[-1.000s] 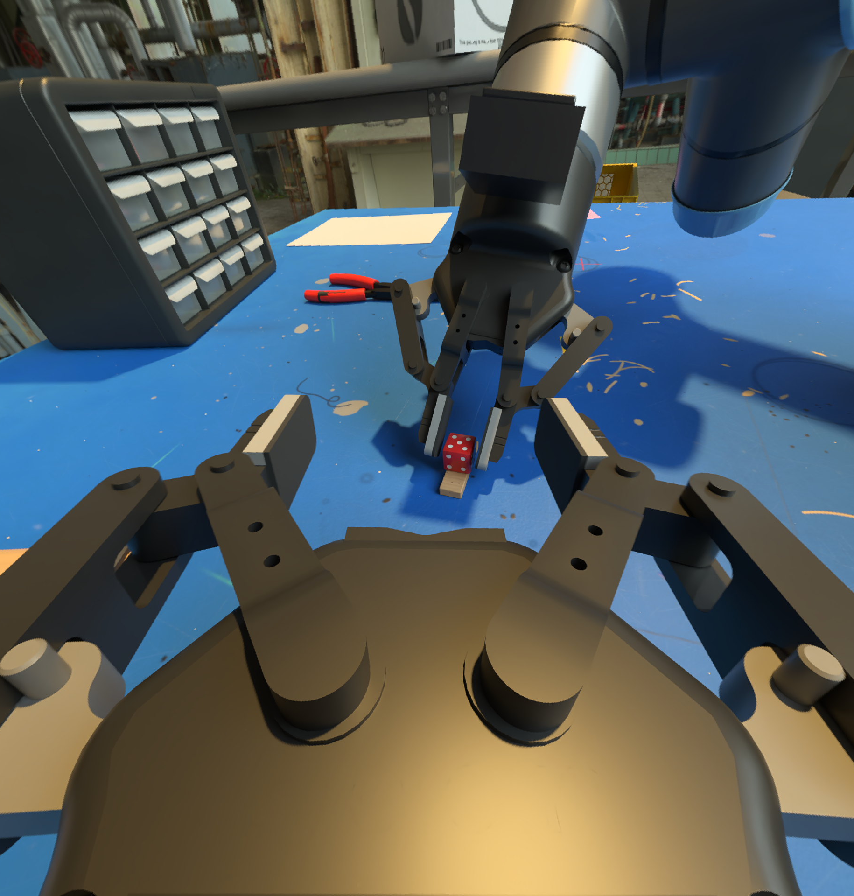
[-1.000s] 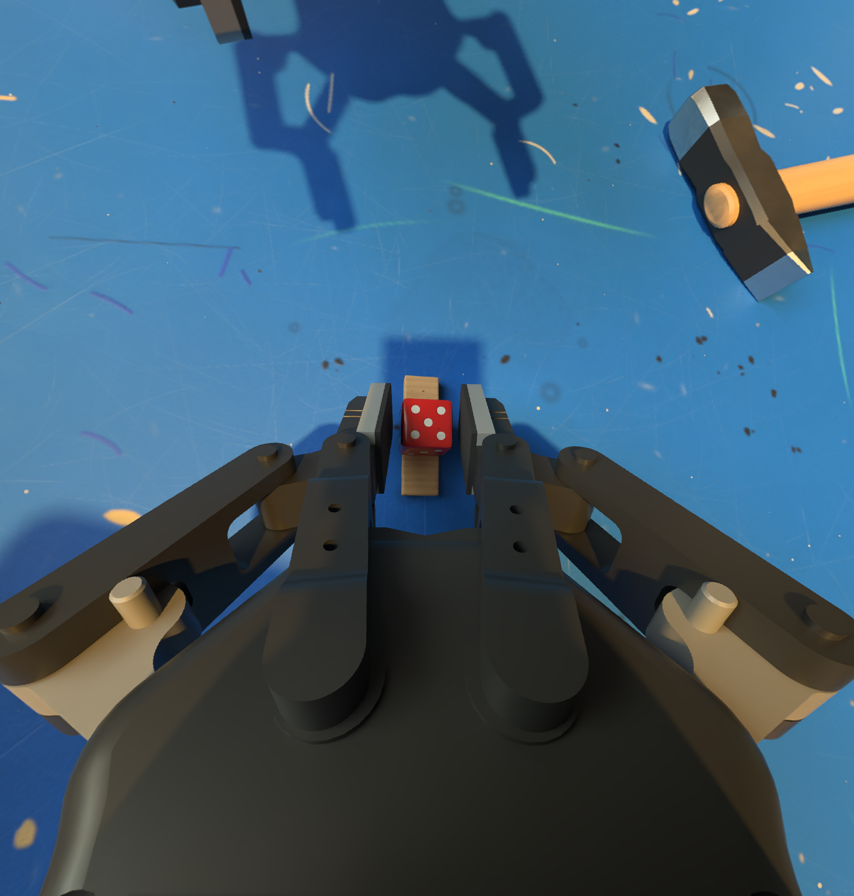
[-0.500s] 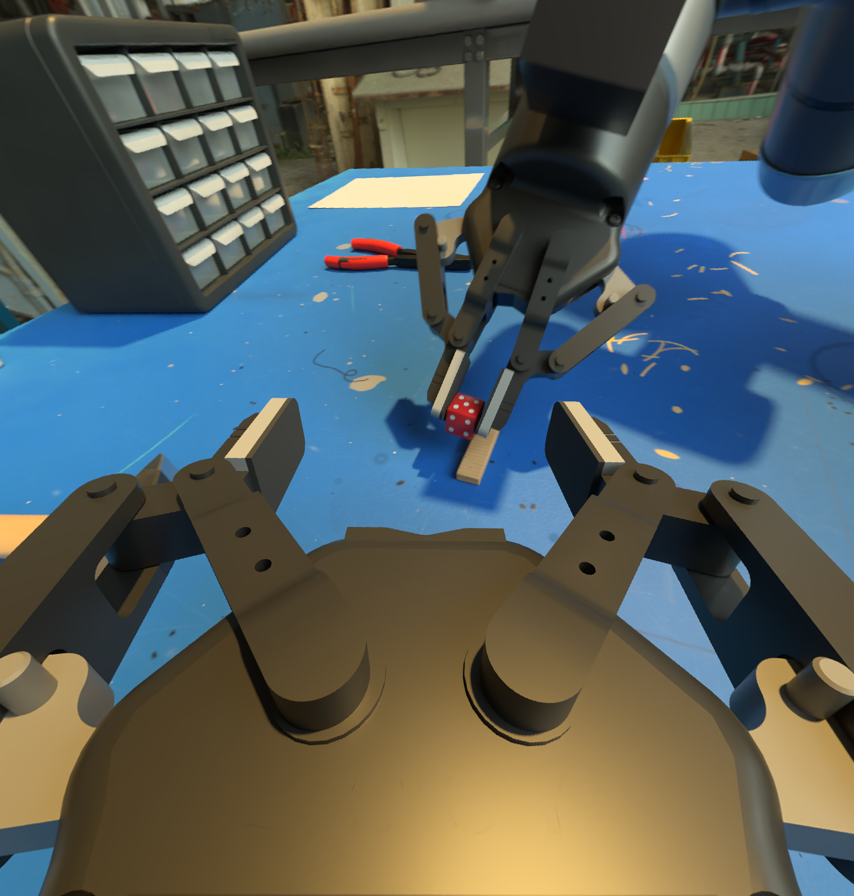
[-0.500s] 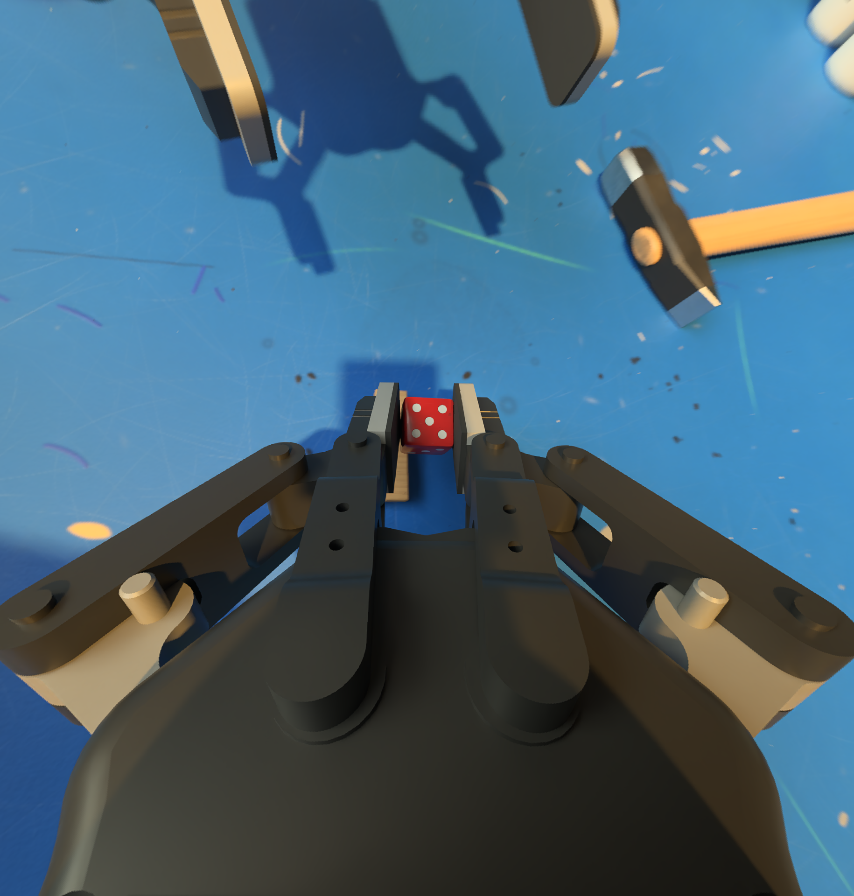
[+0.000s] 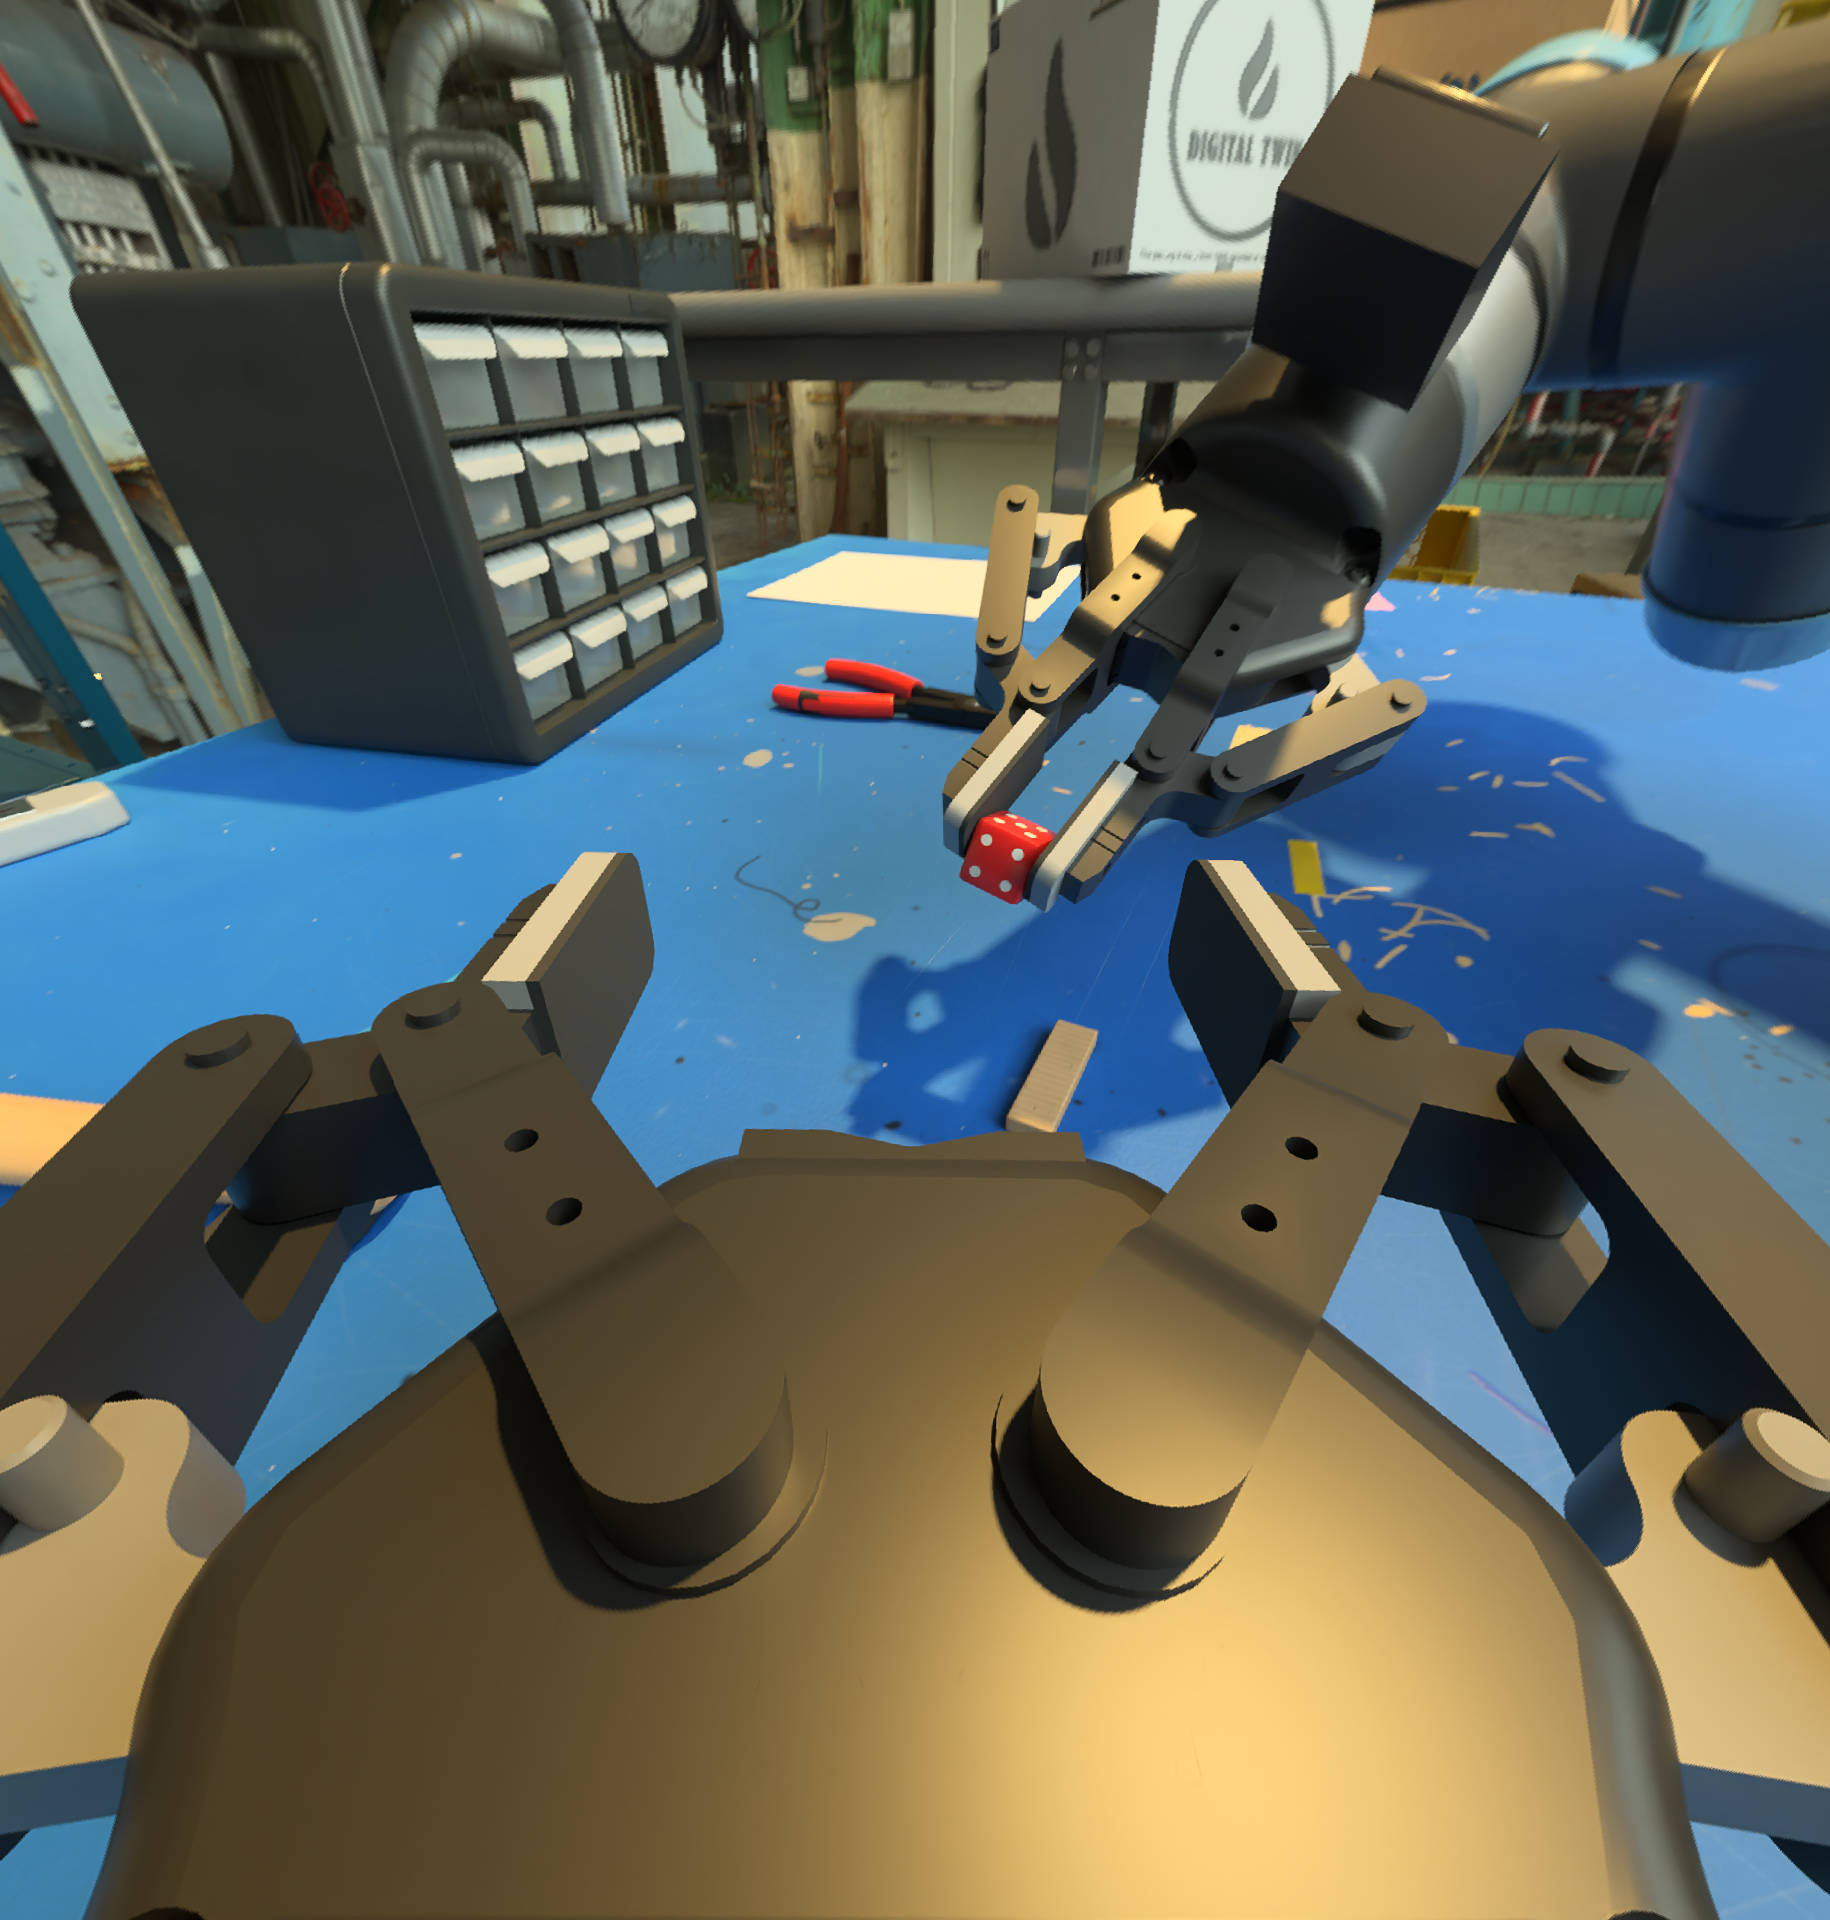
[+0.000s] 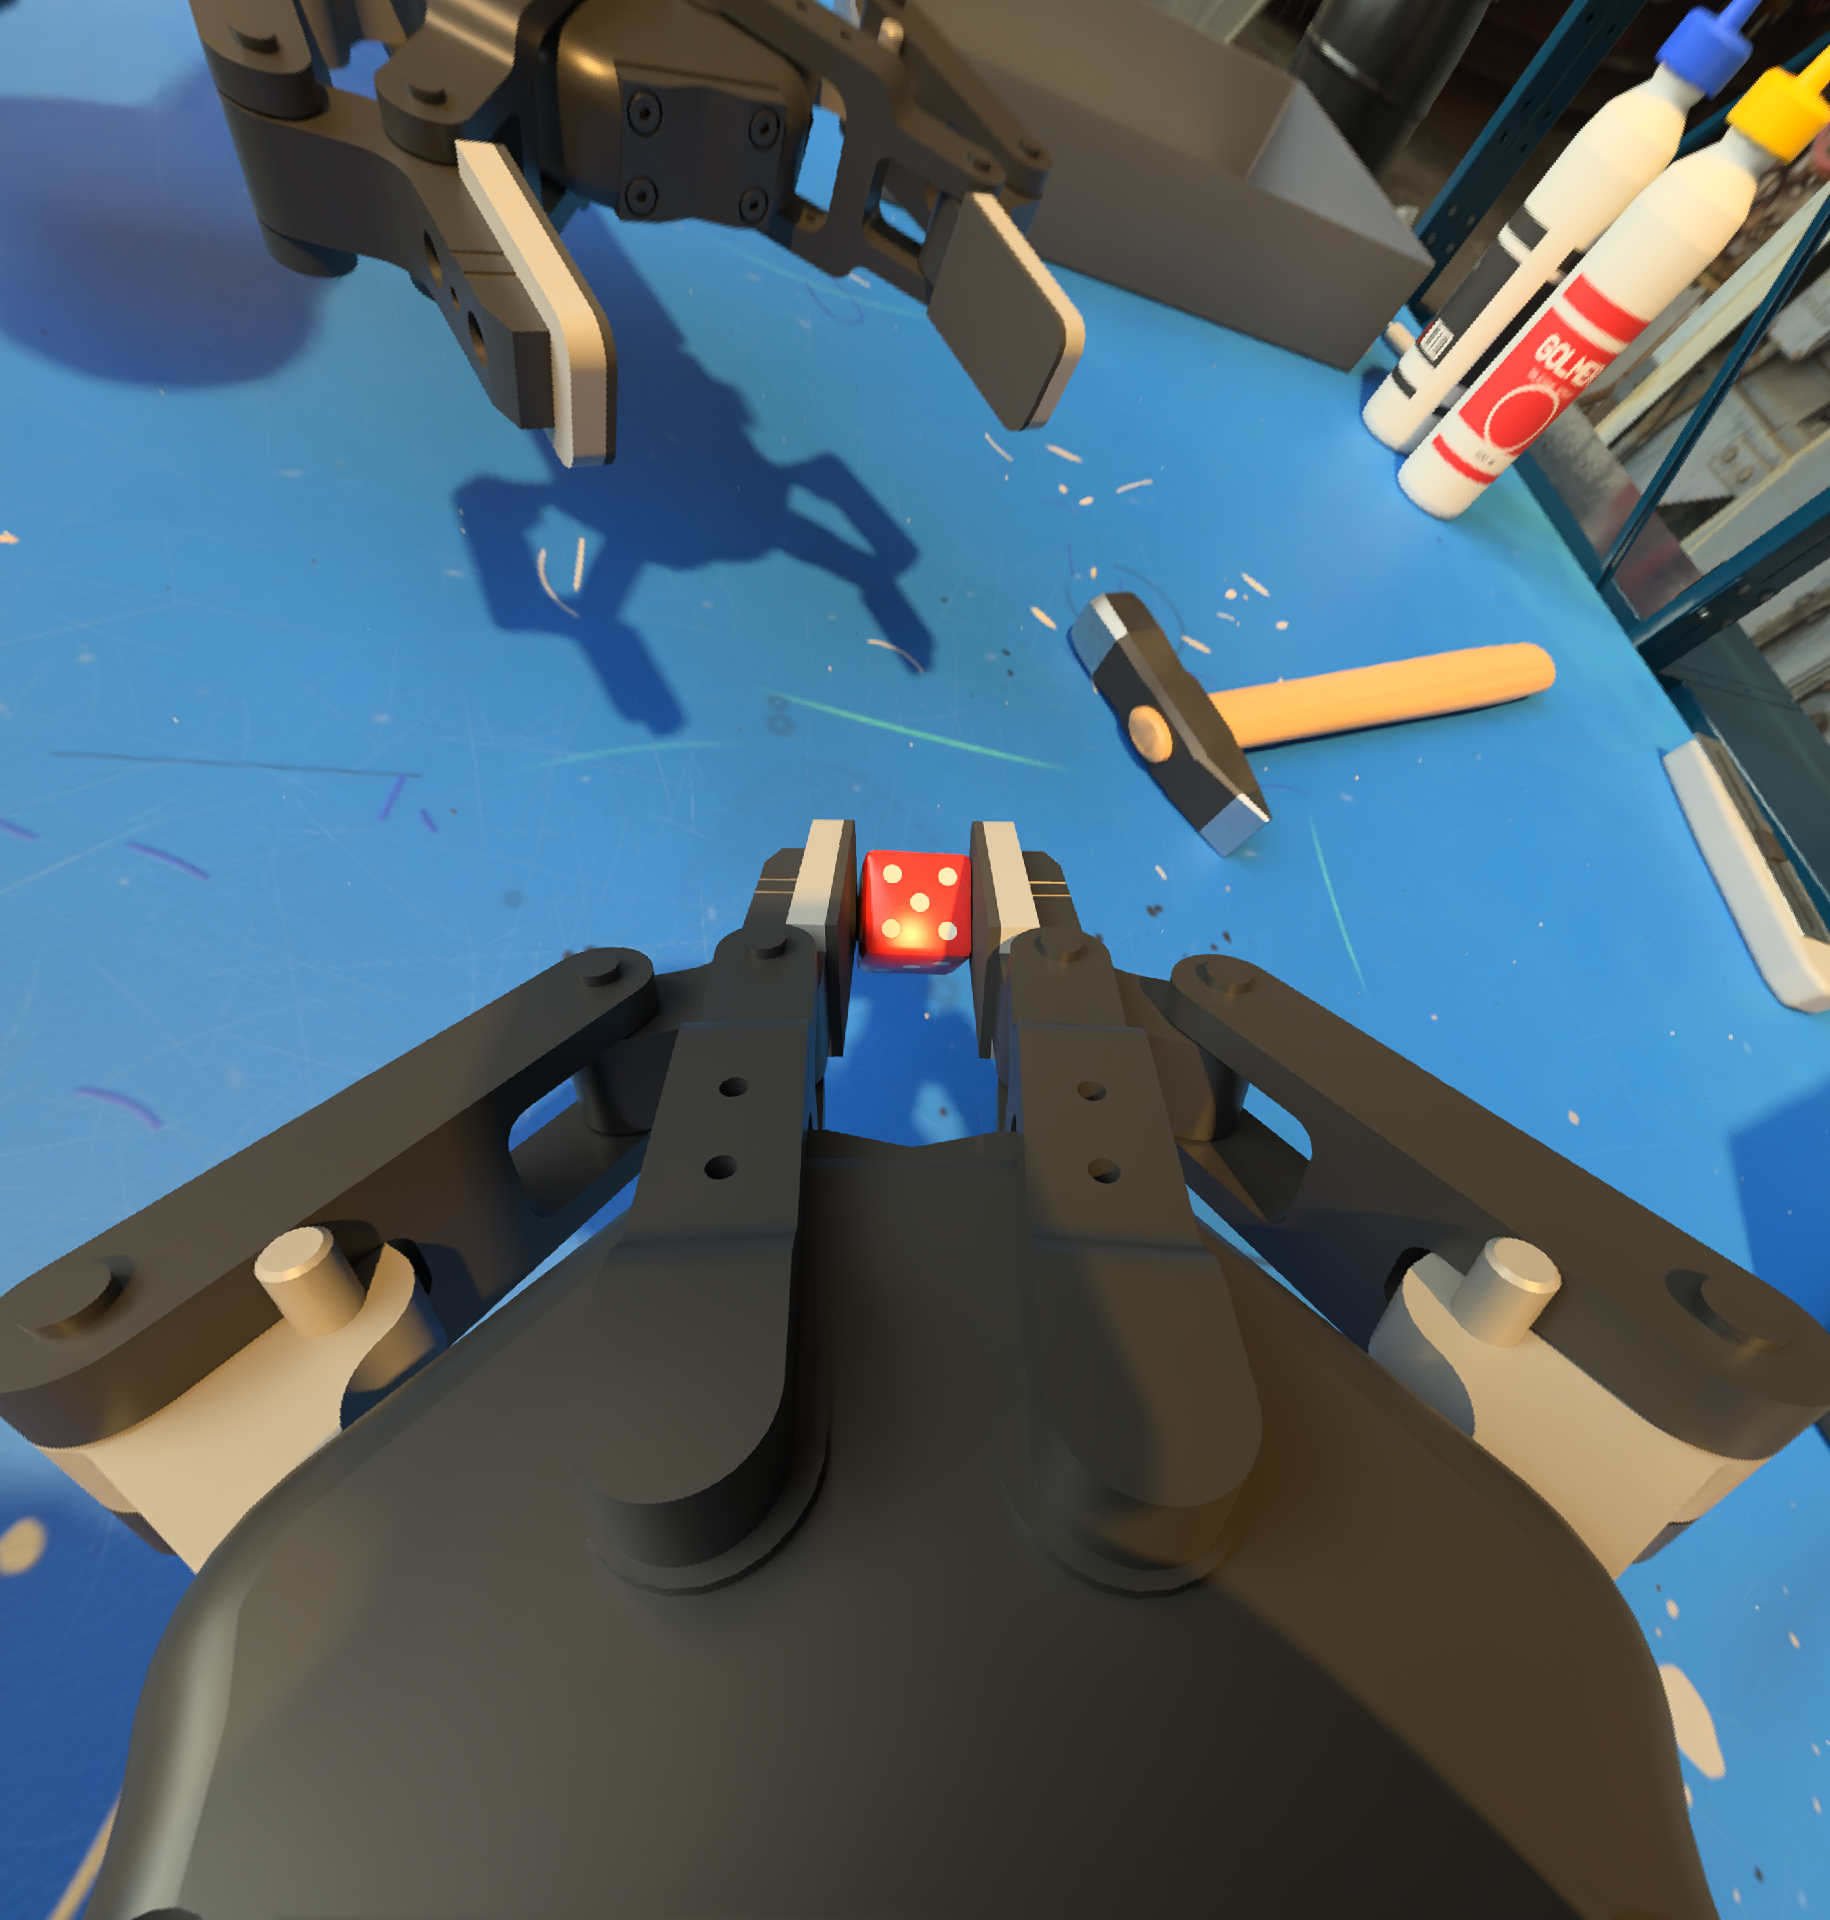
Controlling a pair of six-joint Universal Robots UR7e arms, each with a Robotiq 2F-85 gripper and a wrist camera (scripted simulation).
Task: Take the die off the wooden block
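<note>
My right gripper (image 6: 911,883) is shut on the red die (image 6: 913,907) with white pips and holds it in the air above the blue table. In the left wrist view the right gripper (image 5: 1004,857) carries the die (image 5: 1002,854) up and beyond the small wooden block (image 5: 1051,1075), which lies bare on the table between my left fingers. My left gripper (image 5: 916,940) is open and empty, hovering just short of the block. The left gripper also shows at the top of the right wrist view (image 6: 786,332). The block is hidden in the right wrist view.
A grey drawer cabinet (image 5: 412,499) stands at the back left, red-handled pliers (image 5: 869,691) and a white sheet (image 5: 880,582) behind. A hammer (image 6: 1264,707), two glue bottles (image 6: 1576,312), a grey box (image 6: 1181,197) and a white bar (image 6: 1763,883) lie in the right wrist view.
My right gripper closed on the die, then lifted it off the wooden block and tilted. The block stays on the table. My left gripper stayed open.
</note>
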